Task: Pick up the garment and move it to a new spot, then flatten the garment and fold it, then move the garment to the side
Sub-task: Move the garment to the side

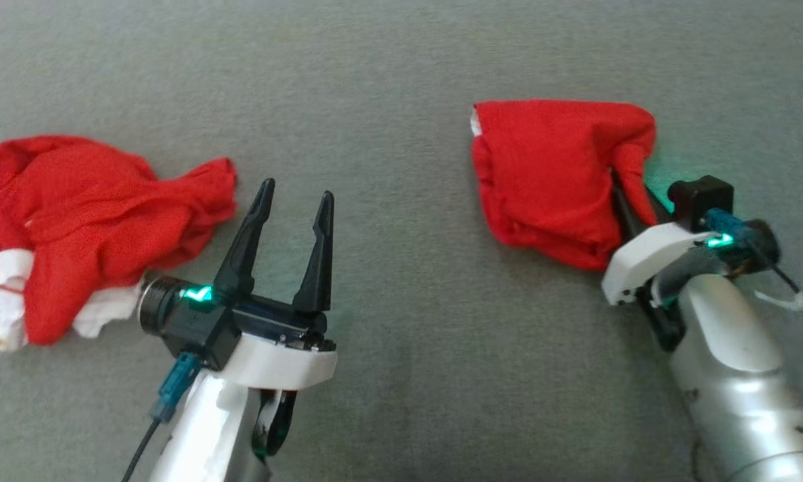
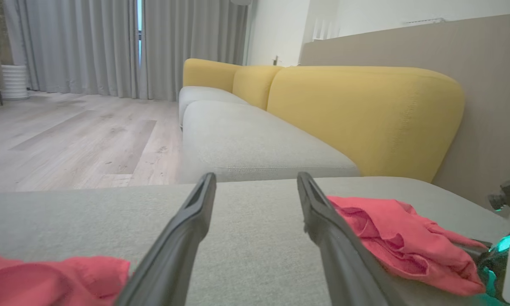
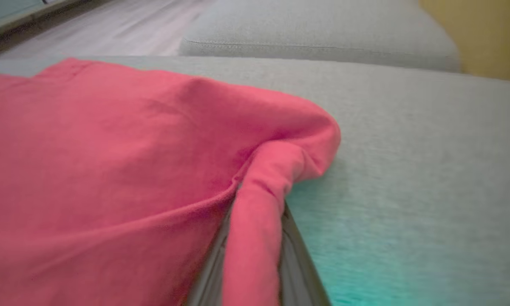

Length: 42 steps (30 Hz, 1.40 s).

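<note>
The red garment [image 1: 549, 181] lies as a compact bundle on the right part of the grey sofa seat [image 1: 401, 100], well apart from a second red-and-white garment [image 1: 73, 214] crumpled at the far left. The right gripper [image 1: 636, 197] has its fingers narrowed onto a raised ridge of cloth at the garment's right edge; the right wrist view shows that ridge pinched between them. The left gripper [image 1: 298, 194] hovers over the bare seat between the two garments, fingers wide and holding nothing. The main risk is the hold itself: it takes only one thin fold at one side, so a lift would likely let the rest hang and fall open, spoiling the neat shape. The pinch may also catch just the top layer, which would peel off while the lower layers stay down. A low drag across the textured seat could rumple the bundle, and a quick pull could slide the cloth out of the fingers
</note>
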### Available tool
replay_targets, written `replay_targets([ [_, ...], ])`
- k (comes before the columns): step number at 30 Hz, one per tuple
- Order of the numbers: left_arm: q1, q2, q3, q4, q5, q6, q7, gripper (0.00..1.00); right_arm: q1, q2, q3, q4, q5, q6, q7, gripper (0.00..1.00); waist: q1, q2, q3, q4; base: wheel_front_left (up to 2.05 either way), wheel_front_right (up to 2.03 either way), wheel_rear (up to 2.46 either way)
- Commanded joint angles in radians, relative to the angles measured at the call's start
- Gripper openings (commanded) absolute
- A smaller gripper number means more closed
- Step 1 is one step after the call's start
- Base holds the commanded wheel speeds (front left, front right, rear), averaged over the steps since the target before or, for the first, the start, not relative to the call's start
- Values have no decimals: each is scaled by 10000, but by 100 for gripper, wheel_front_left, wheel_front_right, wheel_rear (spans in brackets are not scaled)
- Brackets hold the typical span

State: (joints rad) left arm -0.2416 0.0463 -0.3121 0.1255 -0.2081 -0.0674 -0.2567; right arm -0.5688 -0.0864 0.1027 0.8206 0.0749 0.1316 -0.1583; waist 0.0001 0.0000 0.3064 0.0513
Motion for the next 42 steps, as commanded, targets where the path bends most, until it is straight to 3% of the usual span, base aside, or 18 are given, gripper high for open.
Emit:
replay_targets([
  [1,-364,39,298,-357,120,-13,-51,100,-167,-343,330,-286,-234,-9,-36,0,-1,0,-131,-293,0,0,0],
  [7,-440,39,181,-476,136,-13,-51,100,-193,-1862,1359,-922,-327,-9,426,0,-1,0,-200,-930,0,0,0],
  [11,-578,39,69,-574,114,-10,-51,100,-160,-3245,2191,-1401,60,-9,746,0,-1,0,-17,-1192,0,0,0],
  [12,-683,39,-18,-598,95,-14,-51,100,-159,-3988,2471,-1575,282,-9,825,0,-1,0,116,-1229,0,0,0],
  [18,-1034,39,-246,-747,-63,-55,-51,100,-294,-5853,2389,-1459,709,-9,916,0,-1,0,599,-1070,0,0,0],
  [23,-1172,39,-252,-858,-74,-130,-51,100,-443,-6556,1740,-1185,596,-9,877,0,-1,0,902,-924,0,0,0],
  [29,-1221,39,-233,-748,-52,-184,-51,100,-636,-6522,1151,-618,342,-9,737,0,-1,0,977,-838,0,0,0],
  [30,-1224,39,-212,-725,-41,-193,-51,100,-677,-6499,1072,-539,227,-9,680,29,-1,0,962,-838,0,0,0],
  [31,-1223,39,-180,-688,-23,-201,-51,100,-700,-6454,974,-438,109,-9,633,100,-1,0,930,-836,0,0,0],
  [42,-857,39,205,-602,-83,-145,-51,100,-771,-5463,-314,-343,25,-9,-390,100,-1,0,75,-996,0,0,0],
])
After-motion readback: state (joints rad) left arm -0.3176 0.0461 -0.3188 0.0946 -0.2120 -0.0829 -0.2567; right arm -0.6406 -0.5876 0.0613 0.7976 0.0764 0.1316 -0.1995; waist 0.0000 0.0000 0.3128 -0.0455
